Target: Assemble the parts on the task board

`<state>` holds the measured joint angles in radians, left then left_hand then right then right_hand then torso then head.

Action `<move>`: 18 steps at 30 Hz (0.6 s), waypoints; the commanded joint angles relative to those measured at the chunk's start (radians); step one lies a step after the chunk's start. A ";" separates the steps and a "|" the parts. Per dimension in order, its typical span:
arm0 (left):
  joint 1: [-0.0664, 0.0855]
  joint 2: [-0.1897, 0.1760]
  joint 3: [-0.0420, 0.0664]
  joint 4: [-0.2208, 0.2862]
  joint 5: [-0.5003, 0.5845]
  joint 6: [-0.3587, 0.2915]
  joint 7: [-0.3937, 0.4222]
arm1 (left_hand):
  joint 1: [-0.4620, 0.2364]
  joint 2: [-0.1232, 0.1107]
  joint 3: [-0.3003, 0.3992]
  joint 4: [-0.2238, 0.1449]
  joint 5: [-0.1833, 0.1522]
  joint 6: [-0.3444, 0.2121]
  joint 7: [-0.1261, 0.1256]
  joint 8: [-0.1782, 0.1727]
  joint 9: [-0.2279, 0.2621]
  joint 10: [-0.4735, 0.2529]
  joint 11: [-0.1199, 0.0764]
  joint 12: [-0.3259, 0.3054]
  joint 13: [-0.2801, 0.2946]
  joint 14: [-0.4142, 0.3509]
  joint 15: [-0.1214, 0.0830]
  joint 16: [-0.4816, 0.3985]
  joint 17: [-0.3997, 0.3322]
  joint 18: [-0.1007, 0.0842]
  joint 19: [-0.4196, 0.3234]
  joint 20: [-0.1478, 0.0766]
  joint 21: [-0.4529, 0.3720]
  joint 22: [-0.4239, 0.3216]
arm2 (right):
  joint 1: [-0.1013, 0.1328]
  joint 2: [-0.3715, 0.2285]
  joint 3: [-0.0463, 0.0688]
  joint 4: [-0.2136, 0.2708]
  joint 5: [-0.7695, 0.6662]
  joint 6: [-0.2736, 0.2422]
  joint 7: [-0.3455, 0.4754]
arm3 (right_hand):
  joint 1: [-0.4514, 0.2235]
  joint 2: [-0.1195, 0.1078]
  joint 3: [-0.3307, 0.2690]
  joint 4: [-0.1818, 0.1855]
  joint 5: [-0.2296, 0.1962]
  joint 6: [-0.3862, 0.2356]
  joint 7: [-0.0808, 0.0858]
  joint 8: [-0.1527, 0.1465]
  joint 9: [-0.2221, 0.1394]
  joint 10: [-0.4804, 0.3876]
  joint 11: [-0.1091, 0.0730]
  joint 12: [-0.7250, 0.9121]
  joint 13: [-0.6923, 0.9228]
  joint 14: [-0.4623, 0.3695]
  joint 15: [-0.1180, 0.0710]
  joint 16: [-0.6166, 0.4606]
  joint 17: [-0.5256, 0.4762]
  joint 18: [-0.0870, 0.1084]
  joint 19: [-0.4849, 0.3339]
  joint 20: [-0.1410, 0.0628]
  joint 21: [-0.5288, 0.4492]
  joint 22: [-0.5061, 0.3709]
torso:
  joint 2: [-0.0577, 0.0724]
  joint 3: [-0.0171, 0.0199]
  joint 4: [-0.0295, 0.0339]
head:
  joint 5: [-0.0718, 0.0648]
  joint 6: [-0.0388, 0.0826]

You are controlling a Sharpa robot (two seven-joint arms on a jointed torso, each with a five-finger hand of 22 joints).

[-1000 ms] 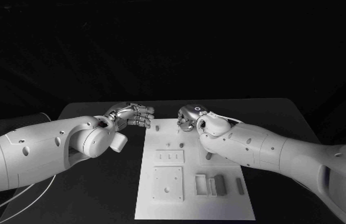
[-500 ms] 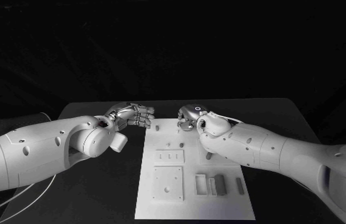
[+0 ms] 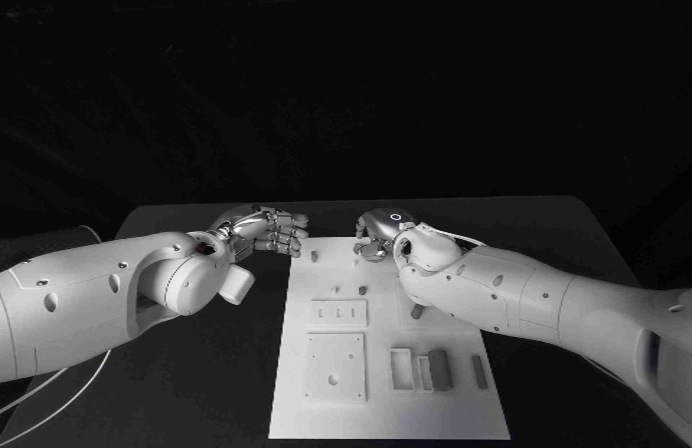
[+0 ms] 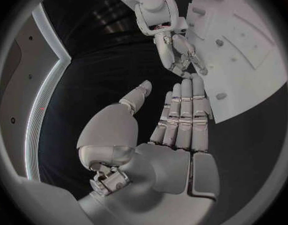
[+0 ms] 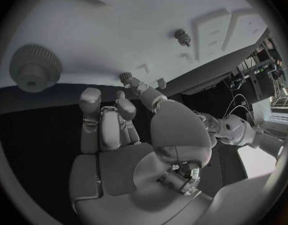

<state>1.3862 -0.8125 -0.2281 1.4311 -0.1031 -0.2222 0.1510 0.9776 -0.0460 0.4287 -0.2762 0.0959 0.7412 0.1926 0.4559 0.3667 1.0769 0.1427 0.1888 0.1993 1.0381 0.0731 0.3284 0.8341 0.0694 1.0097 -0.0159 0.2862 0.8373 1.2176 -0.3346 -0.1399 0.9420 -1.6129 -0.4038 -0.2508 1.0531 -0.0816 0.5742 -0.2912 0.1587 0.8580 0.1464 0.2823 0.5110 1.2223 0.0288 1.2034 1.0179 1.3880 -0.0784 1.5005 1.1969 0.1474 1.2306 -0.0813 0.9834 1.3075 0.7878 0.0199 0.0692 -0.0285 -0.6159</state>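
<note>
Left hand (image 3: 263, 230) at the far left corner of the white board (image 3: 387, 408), over the black table (image 3: 541, 218) just off the board's edge, fingers (image 4: 183, 110) straight and side by side, thumb held apart, nothing held. In the left wrist view, same hand (image 4: 171, 130) flat and open, fingertips reaching toward the board's edge (image 4: 243, 65), with the other hand beyond them. Right hand (image 3: 379, 234) at the far end of the board, near its middle, fingers curled down toward the surface; in the right wrist view, that hand (image 5: 119, 125) with fingers bent, thumb tip at a small knurled peg (image 5: 126, 77) near the board's edge (image 5: 119, 15); whether the peg is pinched or only touched cannot be told. Close by in that view, a large round toothed wheel (image 5: 34, 67) lying flat on the board, and a second small knob (image 5: 180, 35) further in. On the board in the head view, outward from the hands: a small peg (image 3: 313, 255) at the far left edge, two small studs (image 3: 338, 290) in the middle, an oblong plate with three slots (image 3: 339, 314), a larger square plate with a hole (image 3: 335, 366), and at the near right a row of pale open trays and grey blocks (image 3: 440, 368) lying flat. Hands near each other, not touching.
</note>
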 commanded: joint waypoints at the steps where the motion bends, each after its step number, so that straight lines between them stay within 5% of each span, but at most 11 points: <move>1: 0.001 0.001 0.001 0.001 0.001 0.012 0.009 | -0.004 -0.002 -0.003 0.000 -0.005 -0.008 0.007 -0.004 0.002 -0.006 0.001 -0.006 0.002 0.005 0.003 -0.005 0.001 0.012 -0.002 -0.007 -0.004 0.001 | 0.000 -0.004 0.000 0.004 0.005 -0.012 0.001 | -0.001 -0.010 0.001 0.005 -0.003 -0.006 0.002 -0.006 -0.001 -0.001 0.006 -0.003 -0.002 -0.002 0.008 -0.006 -0.001 0.114 0.005 0.000 -0.004 0.015 | 0.000 0.0001 -0.0004 | 0.000 0.001; 10: 0.001 -0.006 0.001 -0.006 0.001 0.009 0.013 | -0.004 -0.002 -0.002 0.000 -0.005 -0.007 0.007 -0.004 0.003 -0.005 0.000 -0.006 0.002 0.005 0.003 -0.006 0.002 0.012 -0.002 -0.007 -0.004 0.001 | 0.003 -0.084 0.004 0.117 0.064 -0.036 0.010 | -0.014 -0.013 -0.001 0.009 0.003 -0.004 0.004 -0.006 -0.003 -0.001 0.008 -0.002 -0.002 -0.002 0.010 -0.006 -0.003 0.114 0.007 0.001 -0.004 0.015 | -0.001 0.0006 -0.0015 | -0.003 0.013; 18: 0.001 -0.018 0.001 -0.005 0.000 0.004 0.017 | -0.004 -0.002 -0.002 0.000 -0.005 -0.006 0.006 -0.003 0.004 -0.004 0.000 -0.006 0.003 0.005 0.003 -0.007 0.003 0.012 -0.002 -0.007 -0.005 0.001 | 0.030 -0.211 0.038 0.272 0.119 -0.025 0.014 | -0.036 -0.030 -0.005 0.018 0.003 -0.027 0.010 -0.019 -0.010 -0.003 0.014 -0.002 -0.004 -0.008 0.015 -0.010 -0.017 0.114 0.008 0.002 -0.007 0.014 | -0.002 0.0030 -0.0061 | -0.007 0.030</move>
<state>1.3863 -0.8302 -0.2281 1.4246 -0.1031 -0.2228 0.1530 0.9776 -0.0460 0.4287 -0.2762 0.0959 0.7412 0.1926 0.4560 0.3686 1.0770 0.1425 0.1888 0.2010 1.0381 0.0730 0.3284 0.8353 0.0708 1.0097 -0.0158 0.2862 0.8372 1.2431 -0.5366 -0.1030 1.1963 -1.5330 -0.4262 -0.2463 1.0255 -0.1092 0.5686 -0.2799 0.1588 0.8372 0.1562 0.2667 0.5014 1.2202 0.0376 1.2034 1.0155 1.3803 -0.0706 1.4938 1.1810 0.1473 1.2290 -0.0798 0.9794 1.3076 0.7859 0.0214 0.0655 -0.0337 -0.5915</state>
